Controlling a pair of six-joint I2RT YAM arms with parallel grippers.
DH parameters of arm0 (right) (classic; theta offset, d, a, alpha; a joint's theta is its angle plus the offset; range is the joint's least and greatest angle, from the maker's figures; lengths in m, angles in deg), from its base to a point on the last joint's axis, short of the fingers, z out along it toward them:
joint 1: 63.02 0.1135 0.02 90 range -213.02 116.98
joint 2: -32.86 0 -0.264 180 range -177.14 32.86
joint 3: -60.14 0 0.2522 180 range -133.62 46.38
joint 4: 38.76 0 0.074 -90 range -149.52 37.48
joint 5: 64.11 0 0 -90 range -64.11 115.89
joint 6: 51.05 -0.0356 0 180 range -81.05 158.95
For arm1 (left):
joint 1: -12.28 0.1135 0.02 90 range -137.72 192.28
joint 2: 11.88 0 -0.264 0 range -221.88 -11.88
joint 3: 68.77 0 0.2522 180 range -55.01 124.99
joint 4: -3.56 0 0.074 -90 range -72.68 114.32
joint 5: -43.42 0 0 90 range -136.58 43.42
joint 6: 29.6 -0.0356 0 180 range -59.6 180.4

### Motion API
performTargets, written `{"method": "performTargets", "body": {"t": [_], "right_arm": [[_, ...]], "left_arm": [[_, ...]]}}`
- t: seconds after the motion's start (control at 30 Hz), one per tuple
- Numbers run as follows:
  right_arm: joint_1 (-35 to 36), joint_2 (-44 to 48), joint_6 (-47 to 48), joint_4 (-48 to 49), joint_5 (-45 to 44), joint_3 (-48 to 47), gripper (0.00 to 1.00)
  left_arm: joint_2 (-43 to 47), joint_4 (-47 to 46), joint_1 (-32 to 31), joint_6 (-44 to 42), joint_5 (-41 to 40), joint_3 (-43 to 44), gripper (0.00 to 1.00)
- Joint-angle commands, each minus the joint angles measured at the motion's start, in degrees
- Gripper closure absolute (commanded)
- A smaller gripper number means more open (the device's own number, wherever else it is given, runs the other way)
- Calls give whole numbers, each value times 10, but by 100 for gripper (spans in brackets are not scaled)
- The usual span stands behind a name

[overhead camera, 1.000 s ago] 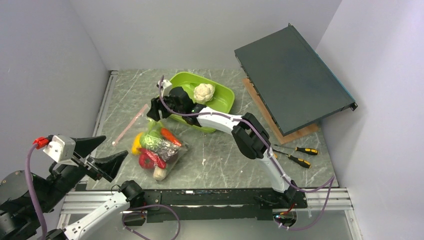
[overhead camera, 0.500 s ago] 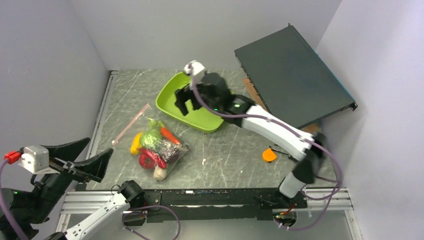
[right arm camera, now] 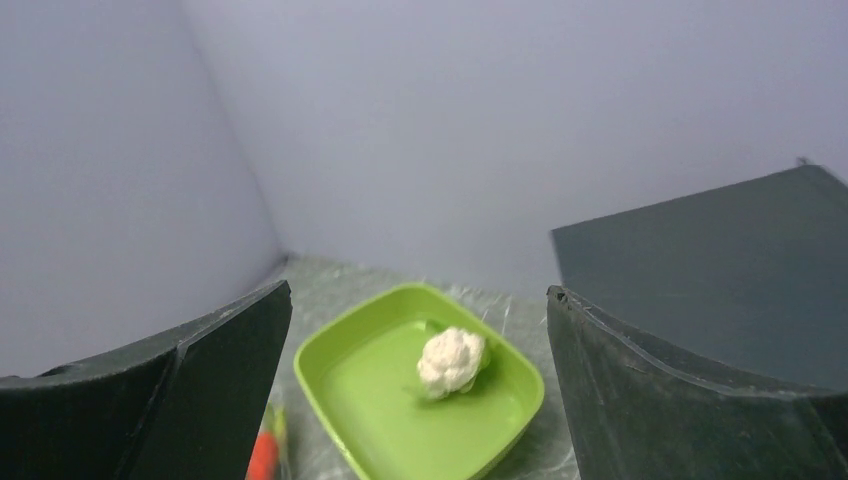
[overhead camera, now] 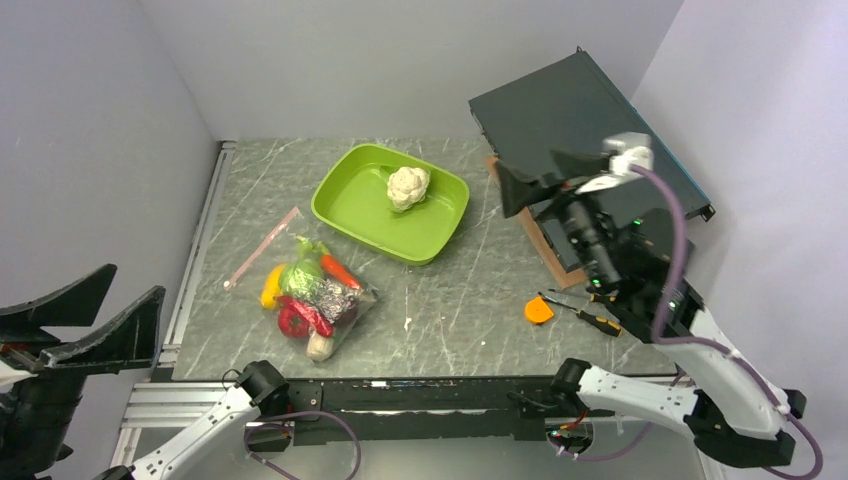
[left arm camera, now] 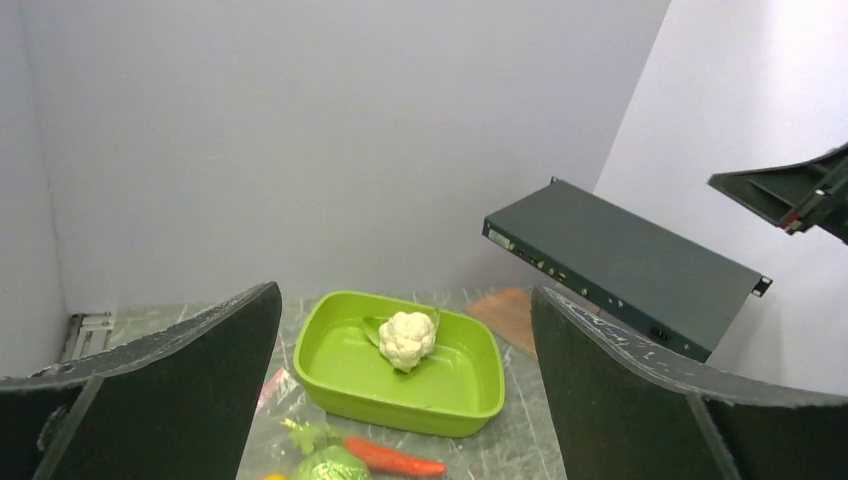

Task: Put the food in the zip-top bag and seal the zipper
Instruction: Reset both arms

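Two claws are mine to run here, and at the far left the left gripper (overhead camera: pixel 132 283) is hovering high over the table's near corner. Its jaws are spread wide and it is gripping nothing, and its wrist camera is looking out between the fingers toward the tray. Next, a pink strip (overhead camera: pixel 262 247) is lying on the table (overhead camera: pixel 450 290). I am reading it as the zipper edge of the zip-top bag (overhead camera: pixel 350 300), though the clear film is too faint to be sure. The bag is lying flat near the front, with most of the food (overhead camera: pixel 312 295) bunched in it, the carrot (overhead camera: pixel 340 272) showing on top. I am judging its mouth to be unsealed, since one piece is not yet bagged: the cauliflower (overhead camera: pixel 407 186) is sitting alone in the lime-green tray (overhead camera: pixel 362 208) further back. Right of that, an orange disc (overhead camera: pixel 538 310) and two screwdrivers (overhead camera: pixel 592 319) are lying loose, no part of my job. At the far right the right gripper (overhead camera: pixel 528 165) is hanging well above the table in front of the black rack unit (overhead camera: pixel 600 130). It is fully open and empty too, touching nothing and facing the tray, which suits it for fetching the cauliflower.
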Motion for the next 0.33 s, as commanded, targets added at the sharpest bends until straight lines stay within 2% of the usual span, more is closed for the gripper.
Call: {"method": "performTargets", "body": {"t": [0.0, 0.1, 0.3], "right_arm": [[3, 31, -24, 30, -123, -1, 0], [4, 31, -68, -4, -199, -19, 0], [4, 27, -112, -95, -214, -55, 0]], "left_arm": [[-19, -48, 2, -29, -10, 6, 0], [-17, -56, 2, -22, -16, -10, 0], [-1, -79, 2, 2, 1, -67, 0]]}}
